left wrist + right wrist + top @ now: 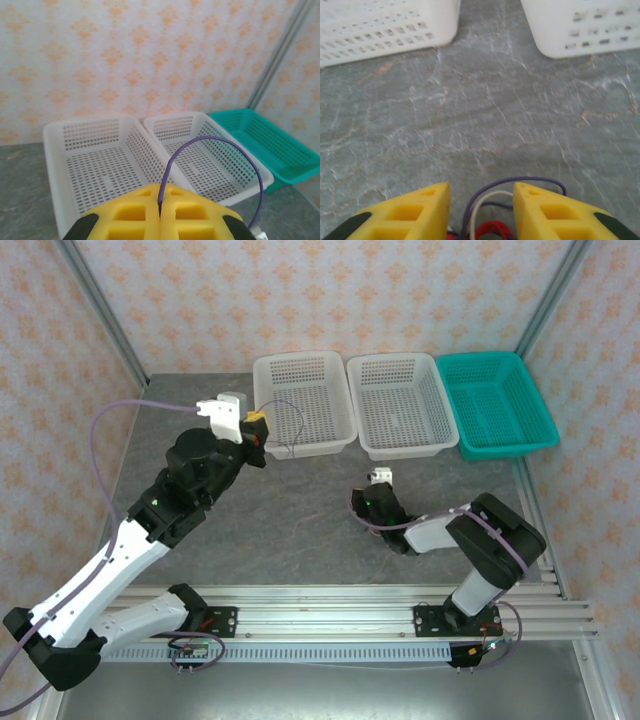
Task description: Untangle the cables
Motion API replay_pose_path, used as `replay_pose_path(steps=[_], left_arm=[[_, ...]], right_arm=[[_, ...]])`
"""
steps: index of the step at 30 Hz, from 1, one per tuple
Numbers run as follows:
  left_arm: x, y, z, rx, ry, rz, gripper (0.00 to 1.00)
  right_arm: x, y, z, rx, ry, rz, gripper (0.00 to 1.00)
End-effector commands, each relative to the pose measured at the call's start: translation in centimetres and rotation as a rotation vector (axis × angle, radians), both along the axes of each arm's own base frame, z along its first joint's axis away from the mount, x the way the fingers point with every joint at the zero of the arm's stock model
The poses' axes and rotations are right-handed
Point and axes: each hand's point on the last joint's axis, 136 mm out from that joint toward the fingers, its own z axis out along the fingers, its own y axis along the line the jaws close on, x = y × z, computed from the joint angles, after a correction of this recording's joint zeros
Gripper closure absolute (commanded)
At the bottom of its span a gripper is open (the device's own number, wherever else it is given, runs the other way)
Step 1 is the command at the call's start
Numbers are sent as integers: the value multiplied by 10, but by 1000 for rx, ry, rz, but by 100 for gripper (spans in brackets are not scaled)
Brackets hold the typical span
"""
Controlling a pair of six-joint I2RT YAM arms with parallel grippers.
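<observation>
A thin purple cable [220,140] arcs up out of my left gripper [160,199], whose yellow jaws are shut on its end. From above, that gripper [256,421] hovers at the left white basket's front left corner, and the cable [297,426] loops over the basket's floor. My right gripper [373,496] is low over the table's middle right. Its yellow jaws [480,188] stand open around a small tangle: a purple cable [520,180], a white cable [485,197] and a red cable [493,231]. The fingers are apart from the wires. The lower part of the tangle is cut off by the frame.
Three baskets line the back of the grey stone table [300,510]: a white one [298,357], a second white one [395,360] and a teal one [480,358]. Both white baskets' walls [385,25] [590,25] stand ahead of my right gripper. Metal posts frame the cell.
</observation>
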Motion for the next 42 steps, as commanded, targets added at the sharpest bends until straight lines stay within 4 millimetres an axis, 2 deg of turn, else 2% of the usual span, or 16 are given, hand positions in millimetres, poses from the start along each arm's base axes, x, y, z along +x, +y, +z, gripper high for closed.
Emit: replay_pose_path(steps=[1, 4, 7, 10, 12, 16, 19, 21, 24, 27, 29, 33, 36, 38, 40, 42], left_arm=[[6, 7, -10, 30, 74, 55, 100], [12, 10, 24, 31, 15, 68, 100], [26, 15, 60, 24, -44, 93, 100], [48, 15, 88, -1, -75, 89, 100], [62, 13, 110, -6, -117, 91, 100], [104, 16, 139, -21, -160, 122, 100], [139, 18, 142, -23, -158, 157, 100], [164, 18, 132, -11, -136, 189, 100], [203, 7, 99, 24, -57, 191, 100], [240, -7, 46, 54, 72, 173, 100], [256, -13, 15, 65, 131, 173, 100], [280, -17, -55, 72, 266, 189, 100], [287, -17, -107, 76, 391, 206, 100], [285, -19, -132, 85, 451, 198, 98], [281, -18, -146, 79, 488, 203, 81], [276, -14, -156, 78, 507, 222, 58]], right_arm=[[-8, -4, 11, 46, 15, -13, 55], [-14, 1, 49, 89, -10, 35, 40], [-21, -5, 90, 135, -83, 43, 23], [-29, -16, 136, 199, -186, 33, 19], [-34, -24, 158, 232, -233, 14, 18], [-43, -38, 184, 290, -294, -19, 16], [-47, -46, 182, 280, -306, -35, 15], [-49, -49, 176, 271, -293, -43, 15], [-52, -51, 168, 276, -266, -53, 15], [-54, -53, 164, 277, -249, -56, 15], [-56, -55, 162, 269, -242, -58, 15], [-58, -58, 157, 257, -225, -65, 15], [-59, -58, 153, 255, -204, -68, 15], [-60, -58, 151, 258, -195, -71, 15], [-59, -58, 151, 260, -191, -74, 15], [-59, -58, 152, 265, -191, -75, 15]])
